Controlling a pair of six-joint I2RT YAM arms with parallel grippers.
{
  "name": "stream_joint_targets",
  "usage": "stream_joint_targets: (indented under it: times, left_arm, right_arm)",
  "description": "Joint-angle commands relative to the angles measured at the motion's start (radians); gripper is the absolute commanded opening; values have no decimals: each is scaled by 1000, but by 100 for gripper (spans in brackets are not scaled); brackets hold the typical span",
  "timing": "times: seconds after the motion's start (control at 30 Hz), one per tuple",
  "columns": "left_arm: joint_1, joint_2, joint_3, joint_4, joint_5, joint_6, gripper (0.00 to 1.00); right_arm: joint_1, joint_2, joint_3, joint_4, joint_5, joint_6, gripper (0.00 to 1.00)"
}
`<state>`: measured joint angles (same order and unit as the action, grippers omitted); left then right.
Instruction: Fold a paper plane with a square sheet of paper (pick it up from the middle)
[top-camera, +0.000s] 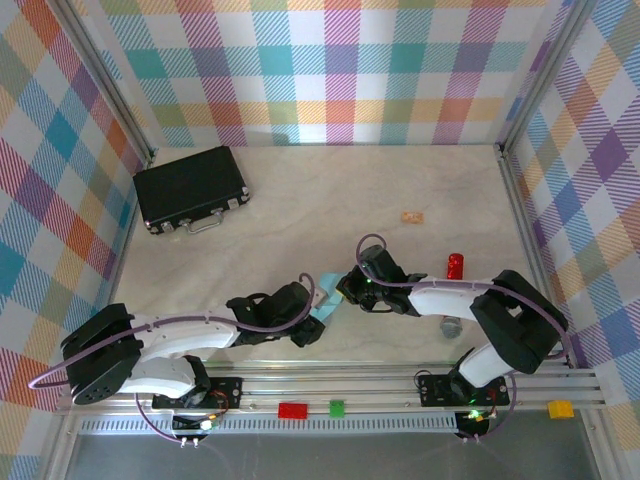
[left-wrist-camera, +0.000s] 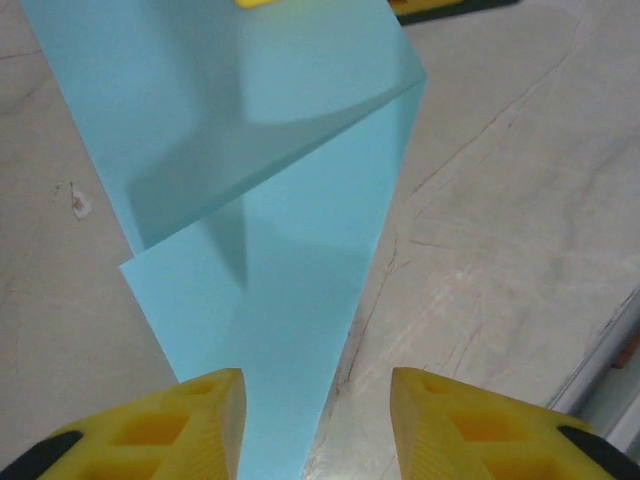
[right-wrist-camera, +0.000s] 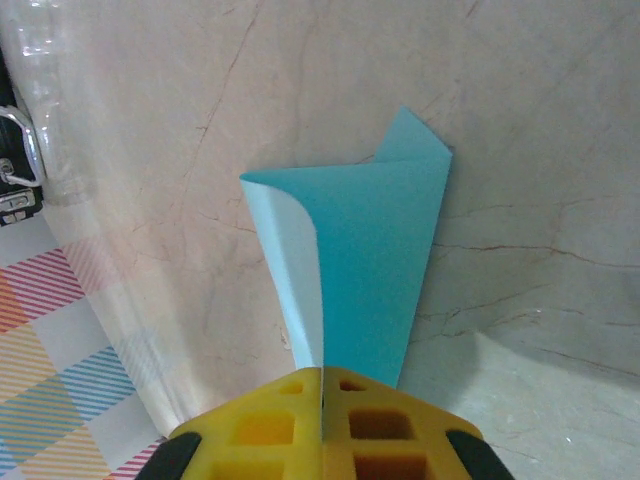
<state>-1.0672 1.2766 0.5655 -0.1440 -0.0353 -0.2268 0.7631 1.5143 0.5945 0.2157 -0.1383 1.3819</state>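
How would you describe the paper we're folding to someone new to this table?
On the marble table, look at the middle of its near edge. The turquoise paper is pinched in the right hand. It is folded and blue, unlike the small tan scrap farther back.

- From above, only a sliver of the turquoise paper (top-camera: 328, 303) shows; the rest is covered.
- Its near end vanishes between the closed fingers of the right claw (right-wrist-camera: 322, 378).
- In the left wrist view the top edge cuts it off.
- The tan scrap (top-camera: 413, 216) is too small to identify, perhaps paper.
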Motion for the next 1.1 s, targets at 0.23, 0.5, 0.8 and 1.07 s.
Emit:
stream_joint_targets:
  times: [0.23, 0.5, 0.8, 1.07]
  left_arm:
    - [-110, 142, 91, -78, -244, 35, 46]
    - [-122, 180, 114, -86, -304, 35, 42]
    - [-125, 203, 123, -89, -293, 47, 36]
    - [-126, 217, 125, -96, -304, 52, 33]
  right_arm:
    - [8, 4, 28, 21, -1, 23, 0]
    - [10, -8, 20, 19, 1, 25, 0]
    - [10, -15, 19, 21, 2, 25, 0]
    - [10, -12, 16, 27, -1, 24, 0]
